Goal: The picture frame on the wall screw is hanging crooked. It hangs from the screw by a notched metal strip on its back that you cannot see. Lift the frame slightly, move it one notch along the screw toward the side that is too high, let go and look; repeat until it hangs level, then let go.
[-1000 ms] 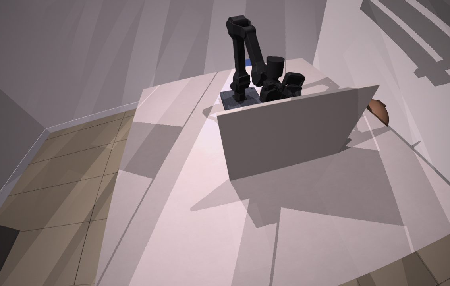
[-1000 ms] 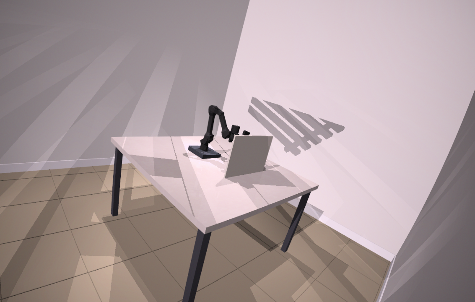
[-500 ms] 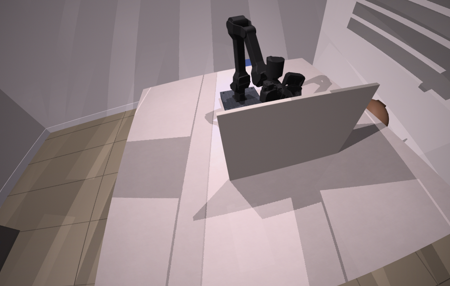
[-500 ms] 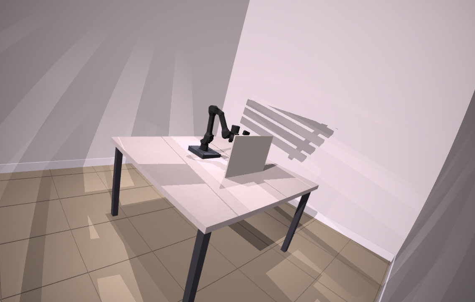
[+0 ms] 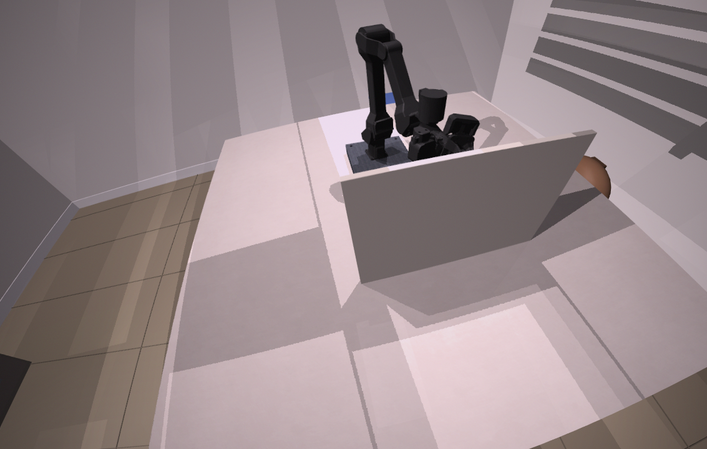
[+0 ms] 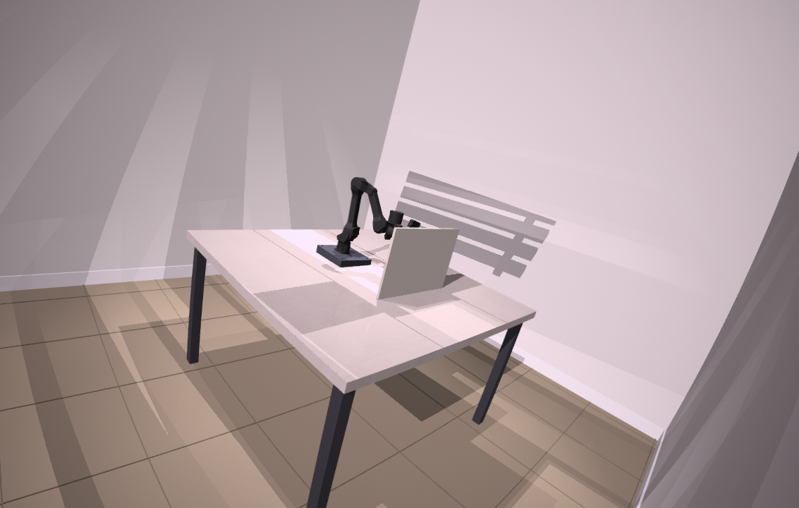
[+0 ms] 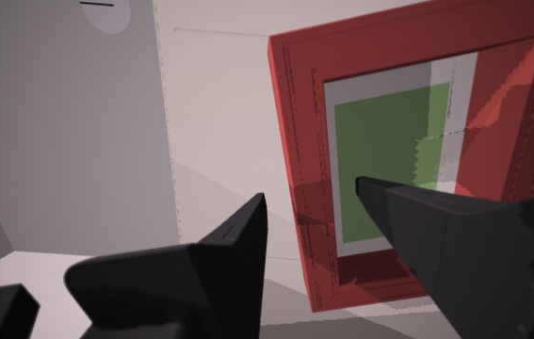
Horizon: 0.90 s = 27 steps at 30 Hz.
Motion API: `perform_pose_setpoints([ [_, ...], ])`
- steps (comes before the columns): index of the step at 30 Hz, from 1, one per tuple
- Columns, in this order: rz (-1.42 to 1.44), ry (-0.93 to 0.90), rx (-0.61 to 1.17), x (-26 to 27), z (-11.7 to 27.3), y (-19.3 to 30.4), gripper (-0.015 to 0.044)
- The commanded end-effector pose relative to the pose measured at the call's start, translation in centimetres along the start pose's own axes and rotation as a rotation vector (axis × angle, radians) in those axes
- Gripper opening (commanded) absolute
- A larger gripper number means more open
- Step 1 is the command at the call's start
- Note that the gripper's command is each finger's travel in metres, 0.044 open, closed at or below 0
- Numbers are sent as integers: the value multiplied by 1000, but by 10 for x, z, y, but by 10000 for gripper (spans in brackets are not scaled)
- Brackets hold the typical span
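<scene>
- Here, picture frame appears on the upright panel's robot-facing side; its slant in the wrist view may partly be camera angle.
- Gripper moderately wide, holding nothing; fingertips span one side rail in view, presumably lined up to pinch and lift it.
- Contact cannot be judged.
- Panel stands on table, serving as wall.

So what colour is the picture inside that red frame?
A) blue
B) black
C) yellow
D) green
D: the wrist view shows a green panel with a pale border, set inside the red frame.
</scene>
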<state>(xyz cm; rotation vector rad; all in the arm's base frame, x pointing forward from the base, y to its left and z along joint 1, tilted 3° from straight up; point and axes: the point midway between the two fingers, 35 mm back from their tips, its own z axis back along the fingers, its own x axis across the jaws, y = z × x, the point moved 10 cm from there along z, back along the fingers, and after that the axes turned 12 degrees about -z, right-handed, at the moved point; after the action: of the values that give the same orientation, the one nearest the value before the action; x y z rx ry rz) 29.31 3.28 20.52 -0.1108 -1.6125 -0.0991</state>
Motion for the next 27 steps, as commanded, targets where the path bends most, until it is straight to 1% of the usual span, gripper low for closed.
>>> perform_pose_setpoints([
  [1, -3, 2, 3, -1, 0, 0, 260],
  [7, -3, 2, 3, -1, 0, 1, 260],
  [14, -3, 2, 3, -1, 0, 1, 76],
  [21, -3, 2, 3, -1, 0, 1, 30],
  [22, -3, 2, 3, -1, 0, 1, 3],
  [27, -3, 2, 3, -1, 0, 1, 0],
])
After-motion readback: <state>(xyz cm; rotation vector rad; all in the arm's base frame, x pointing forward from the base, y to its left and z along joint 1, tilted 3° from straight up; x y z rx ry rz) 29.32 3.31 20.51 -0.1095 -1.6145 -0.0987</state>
